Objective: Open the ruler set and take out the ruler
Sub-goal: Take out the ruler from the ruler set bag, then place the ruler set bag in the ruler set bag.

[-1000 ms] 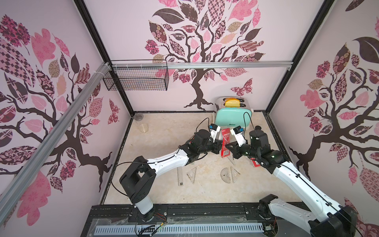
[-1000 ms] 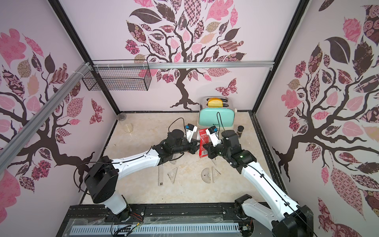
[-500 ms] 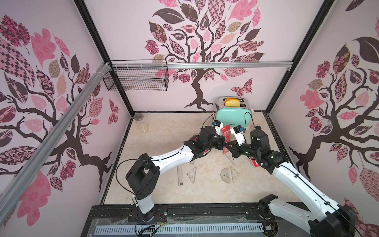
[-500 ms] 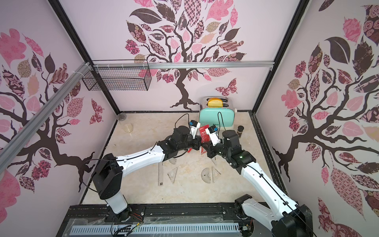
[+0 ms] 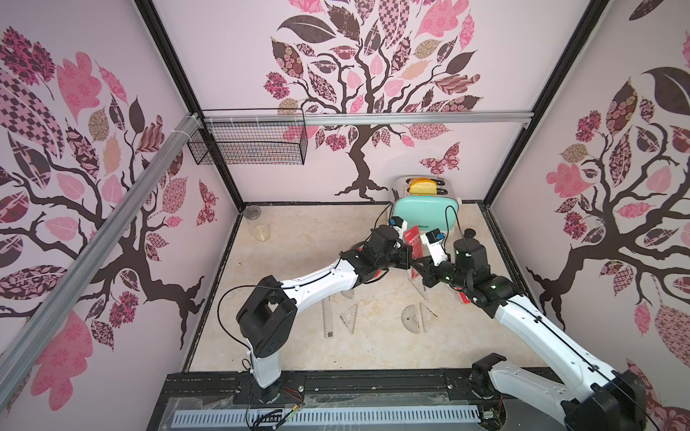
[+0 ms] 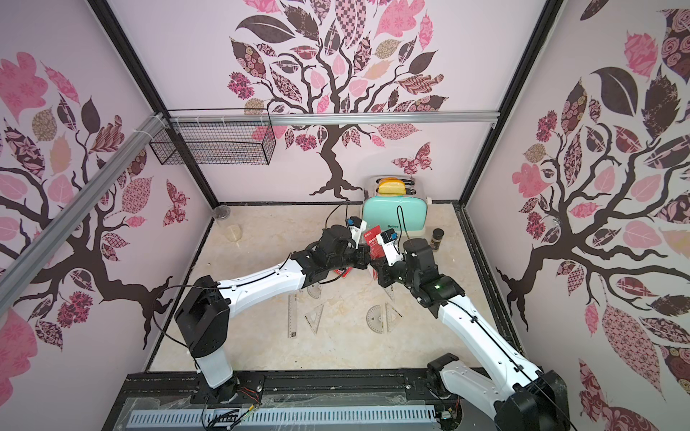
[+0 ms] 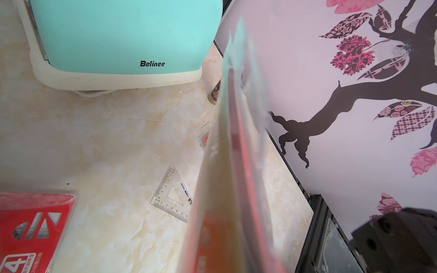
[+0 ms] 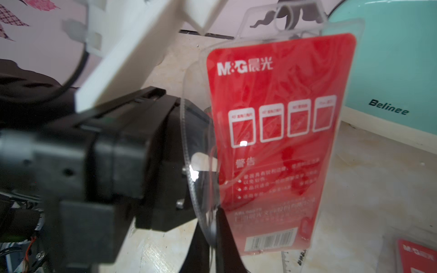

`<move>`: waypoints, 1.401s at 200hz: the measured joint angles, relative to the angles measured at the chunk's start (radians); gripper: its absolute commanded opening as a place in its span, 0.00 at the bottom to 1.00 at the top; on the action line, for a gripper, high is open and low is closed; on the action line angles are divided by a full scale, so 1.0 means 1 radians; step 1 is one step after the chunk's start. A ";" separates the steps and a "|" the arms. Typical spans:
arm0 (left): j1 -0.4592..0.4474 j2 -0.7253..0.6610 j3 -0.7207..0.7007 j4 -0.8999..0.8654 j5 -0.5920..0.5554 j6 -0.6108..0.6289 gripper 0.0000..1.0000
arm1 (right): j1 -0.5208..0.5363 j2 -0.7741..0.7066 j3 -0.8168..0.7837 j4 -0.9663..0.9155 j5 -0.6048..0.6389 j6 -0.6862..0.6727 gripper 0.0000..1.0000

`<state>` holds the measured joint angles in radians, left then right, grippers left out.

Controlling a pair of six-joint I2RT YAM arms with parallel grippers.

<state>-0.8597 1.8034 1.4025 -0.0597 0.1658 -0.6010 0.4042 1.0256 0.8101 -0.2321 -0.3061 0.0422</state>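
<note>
Ruler set [image 5: 413, 241], clamped between left end effector [image 5: 410, 262] and right end effector [image 5: 421, 267], barcode [image 8: 272, 240] only in right wrist view

Even, soft light with faint shadows; top views bow at edges, wrist close-ups blur.

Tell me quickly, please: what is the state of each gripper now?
Left gripper: shut on the ruler set.
Right gripper: shut on the ruler set too.

The toaster [image 7: 118, 35] reads "Belinee"; the red ruler set [image 8: 279, 141] reads "M&G晨光" and, lower down, "警告".
</note>
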 measured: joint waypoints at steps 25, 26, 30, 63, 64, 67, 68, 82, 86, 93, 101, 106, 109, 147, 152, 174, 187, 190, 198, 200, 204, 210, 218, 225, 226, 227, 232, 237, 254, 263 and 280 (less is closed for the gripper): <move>0.002 0.000 0.020 -0.046 0.029 0.012 0.00 | 0.001 0.009 0.000 -0.017 0.047 -0.005 0.00; 0.002 0.000 0.020 -0.047 0.030 0.013 0.00 | 0.001 0.010 0.000 -0.018 0.049 -0.005 0.00; 0.002 0.000 0.021 -0.053 0.037 0.017 0.00 | 0.001 0.011 0.000 -0.019 0.053 -0.005 0.00; 0.005 -0.009 -0.005 -0.092 0.081 0.042 0.00 | 0.005 0.018 -0.014 -0.018 0.093 0.003 0.00; 0.005 -0.010 -0.008 -0.092 0.083 0.044 0.00 | 0.005 0.018 -0.014 -0.018 0.093 0.003 0.00; 0.005 -0.013 -0.014 -0.095 0.086 0.047 0.00 | 0.005 0.018 -0.015 -0.018 0.097 0.005 0.00; 0.005 -0.013 -0.016 -0.095 0.088 0.048 0.00 | 0.005 0.018 -0.015 -0.018 0.098 0.006 0.00; 0.001 -0.025 -0.045 -0.113 0.106 0.062 0.00 | 0.005 0.018 -0.018 -0.018 0.121 0.014 0.00; -0.001 -0.027 -0.052 -0.119 0.110 0.067 0.00 | 0.005 0.018 -0.018 -0.016 0.128 0.018 0.00; -0.005 -0.031 -0.063 -0.130 0.117 0.076 0.00 | 0.005 0.018 -0.018 -0.014 0.142 0.023 0.00; -0.011 -0.034 -0.073 -0.142 0.124 0.085 0.00 | 0.005 0.018 -0.017 -0.012 0.159 0.031 0.00; -0.015 -0.038 -0.082 -0.150 0.128 0.092 0.00 | 0.005 0.018 -0.016 -0.013 0.169 0.033 0.00; -0.018 -0.040 -0.088 -0.153 0.131 0.096 0.00 | 0.005 0.018 -0.016 -0.013 0.176 0.034 0.00; -0.033 -0.123 -0.195 -0.178 0.145 0.124 0.00 | 0.005 0.034 0.027 -0.067 0.282 0.048 0.00; -0.030 -0.141 -0.212 -0.179 0.145 0.125 0.00 | 0.005 0.037 0.038 -0.085 0.303 0.048 0.00; -0.001 -0.230 -0.272 -0.179 0.153 0.129 0.00 | 0.005 0.042 0.076 -0.162 0.383 0.053 0.00; 0.027 -0.278 -0.303 -0.172 0.156 0.130 0.00 | 0.005 0.045 0.099 -0.216 0.437 0.057 0.00; 0.034 -0.287 -0.309 -0.170 0.156 0.130 0.00 | 0.005 0.047 0.105 -0.230 0.452 0.060 0.00; 0.051 -0.309 -0.329 -0.166 0.157 0.130 0.00 | 0.005 0.052 0.121 -0.264 0.491 0.063 0.00; 0.055 -0.315 -0.335 -0.165 0.157 0.130 0.00 | 0.005 0.053 0.126 -0.274 0.502 0.064 0.00; 0.064 -0.325 -0.346 -0.162 0.158 0.130 0.00 | 0.005 0.058 0.135 -0.293 0.526 0.067 0.00; 0.078 -0.339 -0.367 -0.157 0.161 0.129 0.00 | 0.005 0.064 0.146 -0.317 0.559 0.068 0.00; 0.097 -0.354 -0.396 -0.150 0.171 0.127 0.00 | 0.002 0.073 0.158 -0.349 0.602 0.071 0.00; 0.112 -0.362 -0.422 -0.143 0.180 0.123 0.00 | -0.006 0.083 0.167 -0.375 0.635 0.073 0.00; 0.114 -0.363 -0.425 -0.143 0.181 0.123 0.00 | -0.007 0.084 0.168 -0.378 0.638 0.073 0.00; 0.116 -0.365 -0.430 -0.142 0.182 0.122 0.00 | -0.008 0.086 0.170 -0.383 0.644 0.074 0.00; 0.127 -0.369 -0.450 -0.137 0.190 0.119 0.00 | -0.015 0.093 0.173 -0.400 0.665 0.075 0.00; 0.137 -0.372 -0.470 -0.134 0.198 0.116 0.00 | -0.023 0.100 0.174 -0.412 0.681 0.075 0.00; 0.169 -0.380 -0.536 -0.120 0.221 0.103 0.00 | -0.075 0.121 0.171 -0.453 0.720 0.073 0.01; 0.183 -0.383 -0.572 -0.106 0.239 0.093 0.00 | -0.108 0.126 0.165 -0.460 0.732 0.069 0.01; 0.196 -0.383 -0.619 -0.084 0.272 0.077 0.00 | -0.162 0.132 0.150 -0.463 0.740 0.063 0.03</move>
<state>-0.6640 1.4200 0.7834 -0.1440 0.4374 -0.5243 0.2424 1.1576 0.9604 -0.6956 0.4343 0.1055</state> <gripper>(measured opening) 0.049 0.072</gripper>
